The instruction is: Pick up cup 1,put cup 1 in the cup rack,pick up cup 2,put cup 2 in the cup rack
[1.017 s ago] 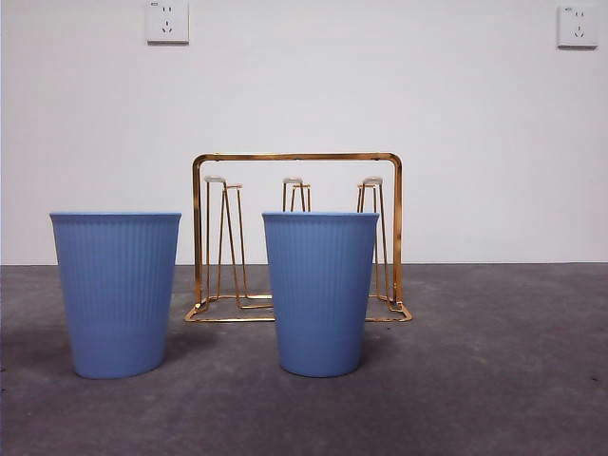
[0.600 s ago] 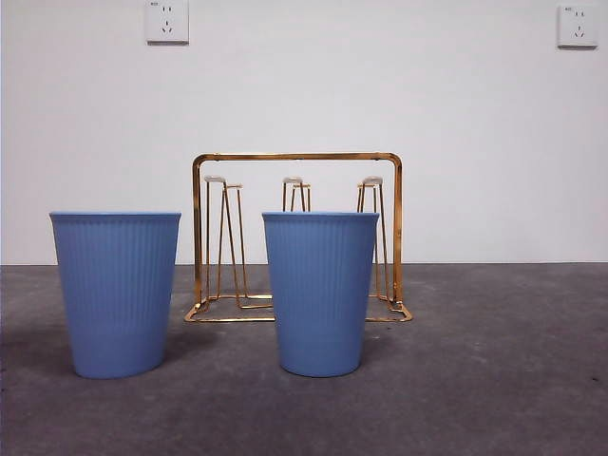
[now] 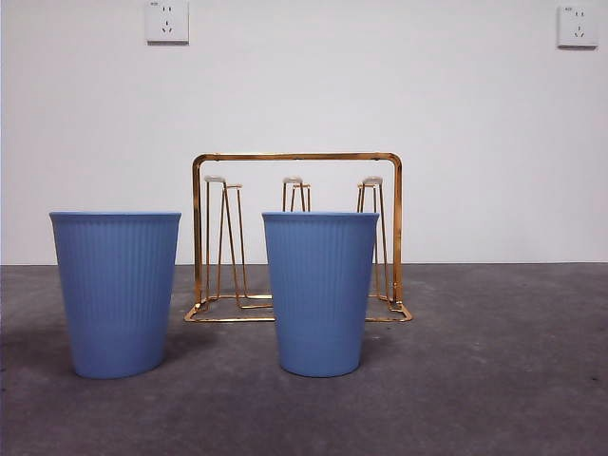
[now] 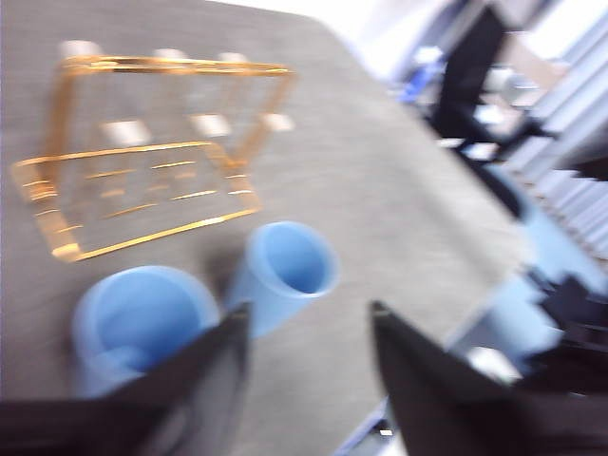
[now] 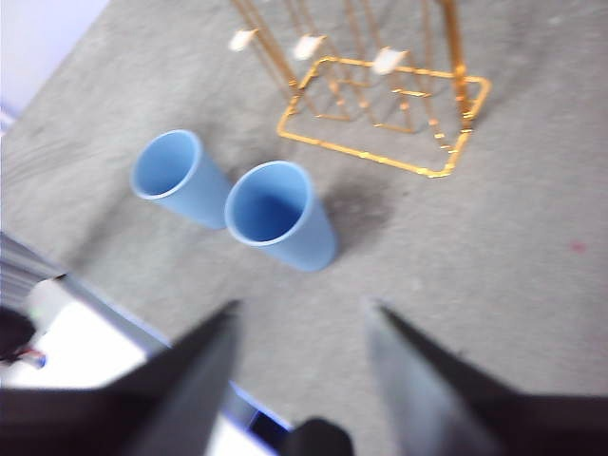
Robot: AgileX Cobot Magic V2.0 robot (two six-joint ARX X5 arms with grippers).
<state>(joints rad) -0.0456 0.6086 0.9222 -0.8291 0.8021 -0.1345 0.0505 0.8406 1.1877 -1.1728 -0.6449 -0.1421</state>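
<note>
1. Nothing has shifted in the front view since the earlier frames; we find both cups and the cup rack where they stood.
2. We record the left gripper with its jaws spread apart, holding nothing, raised above the table and well clear of both cups. The left wrist picture is blurred.
3. We record the right gripper likewise parted and empty, high above the table, apart from the cups.
4. We see the left cup and the middle cup standing upright, mouths up, on the near side of the rack. They stand apart from each other; the middle cup hides part of the rack's base.
5. We note the rack upright behind them, its six white-tipped prongs bare.
6. We note a grey, matt table surface, a white wall behind, and two wall sockets high up.
7. We find both cups empty inside, per the right wrist view.
</note>
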